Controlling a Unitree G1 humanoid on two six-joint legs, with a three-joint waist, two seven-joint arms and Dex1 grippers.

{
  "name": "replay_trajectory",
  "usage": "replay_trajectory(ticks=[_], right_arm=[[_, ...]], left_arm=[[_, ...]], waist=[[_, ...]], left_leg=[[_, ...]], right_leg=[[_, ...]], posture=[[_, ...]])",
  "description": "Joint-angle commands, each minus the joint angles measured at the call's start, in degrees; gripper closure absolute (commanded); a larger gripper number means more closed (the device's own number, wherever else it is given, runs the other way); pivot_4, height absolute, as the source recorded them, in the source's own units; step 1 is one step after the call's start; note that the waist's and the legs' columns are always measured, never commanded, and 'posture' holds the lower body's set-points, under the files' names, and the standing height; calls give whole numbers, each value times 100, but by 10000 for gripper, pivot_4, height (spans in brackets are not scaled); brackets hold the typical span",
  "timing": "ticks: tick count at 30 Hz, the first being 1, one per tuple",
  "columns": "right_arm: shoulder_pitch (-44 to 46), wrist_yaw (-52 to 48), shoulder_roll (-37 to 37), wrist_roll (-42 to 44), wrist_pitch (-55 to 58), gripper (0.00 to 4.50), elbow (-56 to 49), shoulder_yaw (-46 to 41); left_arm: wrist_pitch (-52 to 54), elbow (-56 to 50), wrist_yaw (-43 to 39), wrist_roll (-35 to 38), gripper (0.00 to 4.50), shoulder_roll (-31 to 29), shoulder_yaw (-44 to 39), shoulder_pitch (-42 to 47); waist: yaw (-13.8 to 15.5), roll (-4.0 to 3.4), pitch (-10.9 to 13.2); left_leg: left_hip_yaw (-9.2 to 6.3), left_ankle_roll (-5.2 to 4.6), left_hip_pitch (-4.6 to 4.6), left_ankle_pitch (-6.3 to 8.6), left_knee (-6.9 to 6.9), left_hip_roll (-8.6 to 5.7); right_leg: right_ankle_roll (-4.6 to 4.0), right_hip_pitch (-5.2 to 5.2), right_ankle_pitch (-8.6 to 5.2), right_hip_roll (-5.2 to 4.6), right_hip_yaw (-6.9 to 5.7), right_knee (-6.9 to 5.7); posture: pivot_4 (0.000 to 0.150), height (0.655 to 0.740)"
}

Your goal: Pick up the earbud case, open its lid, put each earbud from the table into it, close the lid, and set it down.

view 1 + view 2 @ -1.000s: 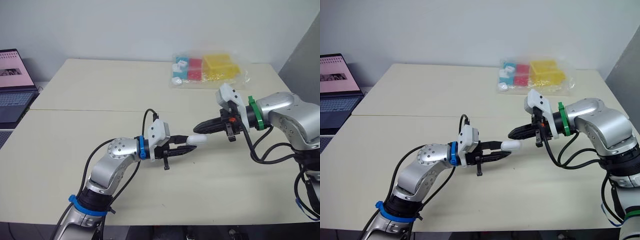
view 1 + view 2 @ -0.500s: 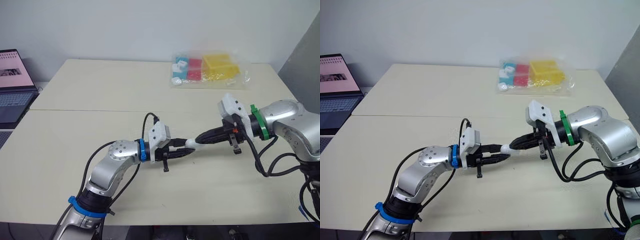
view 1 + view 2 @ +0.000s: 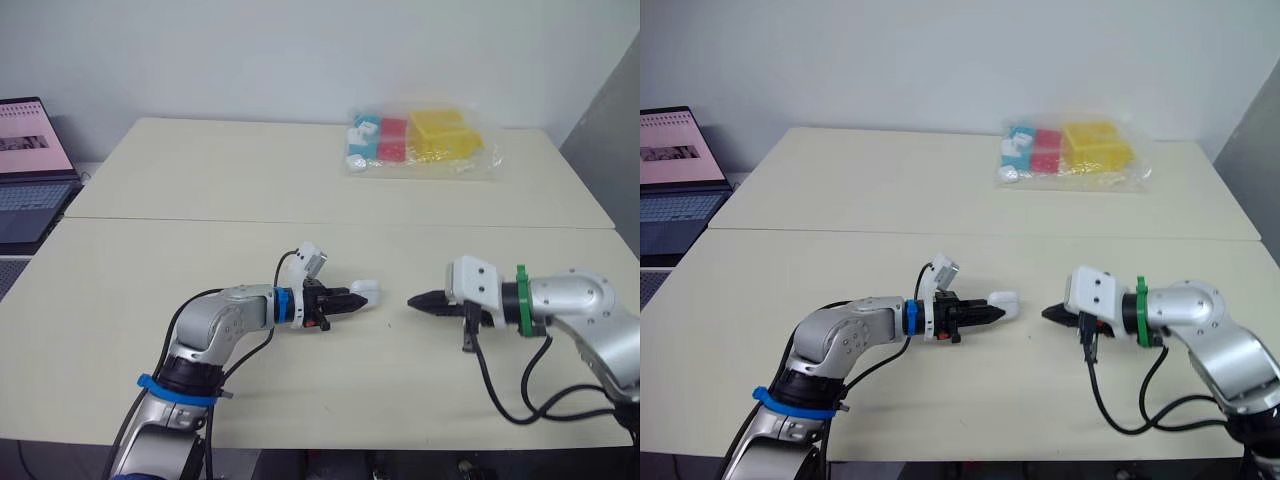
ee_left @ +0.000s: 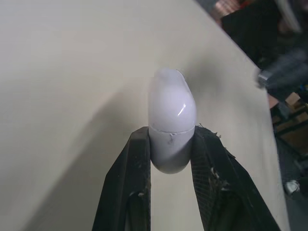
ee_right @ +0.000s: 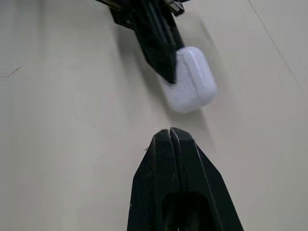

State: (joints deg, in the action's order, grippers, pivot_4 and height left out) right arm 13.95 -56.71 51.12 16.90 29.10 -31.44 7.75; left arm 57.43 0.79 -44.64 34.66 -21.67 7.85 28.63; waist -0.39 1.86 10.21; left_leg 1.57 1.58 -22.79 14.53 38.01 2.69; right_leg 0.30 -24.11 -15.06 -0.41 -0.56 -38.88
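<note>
Office or lab: plain beige tables point(image 3: 200, 180), open laptop point(image 3: 28, 170), bagged coloured blocks point(image 3: 415, 140), white wall.

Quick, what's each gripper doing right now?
Left gripper: closed on the earbud case.
Right gripper: closed, holding nothing.

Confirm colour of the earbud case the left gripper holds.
Glossy white earbud case, best seen in the left wrist view.

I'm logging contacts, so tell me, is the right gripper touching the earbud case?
Apart. The right wrist view shows a plain gap between the right gripper's closed tips and the earbud case.
</note>
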Motion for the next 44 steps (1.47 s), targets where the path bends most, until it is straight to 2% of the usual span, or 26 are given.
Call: replay_trajectory(ticks=[1, 4, 6, 9, 12, 16, 18, 21, 24, 27, 31, 36, 40, 44], right_arm=[[-41, 244, -71, 62, 99, 45000, -441, -219], [-84, 307, -82, 51, 140, 45000, -506, -187], [-85, 307, -68, 39, 153, 45000, -508, -183], [-64, 305, -53, 64, 196, 45000, -522, -192], [52, 321, 27, 191, 548, 45000, -572, -283], [128, 241, 67, 355, 596, 45000, -535, -461], [115, 179, 156, 299, 482, 43302, -479, -484], [88, -158, 490, 363, 342, 36394, -387, -740], [-33, -547, 900, 516, 215, 25954, -307, -1171], [-180, -713, 1088, 643, 151, 15138, -248, -1488], [-467, -761, 1101, 199, -860, 700, 247, -1931], [-1261, -1320, 1135, 410, -1278, 241, 220, -2362], [-1230, -1309, 1108, 374, -1398, 241, 312, -2295], [-1149, -1262, 1065, 332, -1491, 241, 386, -2197]], left_arm=[[102, 242, -191, -6, 37243, -18, 57, 270], [99, 545, -327, -62, 37243, -58, 101, 414], [154, 650, -390, -53, 30103, -88, 62, 469], [103, 621, -510, -179, 22606, -299, 117, 424], [-515, 79, -994, -468, 13095, -978, 261, 35], [-1474, -374, -1353, -731, 1147, -1624, 39, -485], [-1915, -532, -1476, -814, 90, -1819, -104, -696], [-2487, -1036, -1653, -696, 0, -2203, -785, -1202], [-3096, -1553, -1752, -759, 0, -2553, -1406, -1779], [-3498, -1797, -1886, -801, 0, -2746, -1681, -2152], [-3810, -2193, -1934, -787, 0, -2875, -2082, -2631], [-3986, -2603, -1683, -1170, 0, -3013, -2089, -3072], [-3909, -2593, -1748, -1189, 0, -3129, -1987, -3151], [-3911, -2473, -1713, -1054, 0, -2984, -1960, -2942]], waist=[[-7, 0, 0], [3, 0, 0], [3, 0, 0], [3, 0, 0], [-32, 0, 0], [-57, -1, 0], [-49, -1, 0], [-36, -1, 2], [-21, -1, 4], [25, -1, 4], [35, -1, 5], [45, 2, 5], [29, 1, 5], [27, 1, 5]], left_leg=[[-1, 0, 0, 0, 0, 0], [-3, 1, 2, -1, 0, 0], [-3, 1, 1, -1, -1, 0], [-4, 1, 1, -1, -1, 1], [-3, 1, 2, -1, -3, 2], [-3, 1, 9, -1, -7, 6], [-3, 1, 9, -1, -8, 7], [0, 1, 5, 0, -6, 3], [4, 1, -3, 0, -9, 9], [4, 0, 0, 1, -14, 9], [8, 0, -1, 1, -11, 7], [13, 0, 0, 0, -11, 6], [13, 0, 5, 0, -10, 5], [15, 1, 15, 0, -9, 2]], right_leg=[[0, 0, 1, 0, 0, 0], [0, 2, 0, 2, -8, -3], [-1, 2, 0, 2, -8, -3], [-1, 1, 0, 2, -2, -2], [-1, 0, 0, 1, -1, 0], [-6, -1, -2, 1, 0, -5], [-6, 1, -2, -1, 0, -4], [-6, -1, -2, -9, -1, -3], [-6, -7, -3, -23, -1, 5], [-7, -4, -5, -49, -4, 10], [-4, -1, -4, -60, -7, 11], [1, 4, -3, -64, -9, 15], [2, 3, -3, -62, -6, 10], [1, 5, -3, -58, -8, 1]], posture=[[1500, 7378], [1500, 7378], [1500, 7378], [1500, 7378], [1500, 7378], [1500, 7378], [1500, 7378], [1500, 7378], [1500, 7378], [1500, 7378], [1500, 7378], [1500, 7378], [1500, 7378], [1500, 7378]])
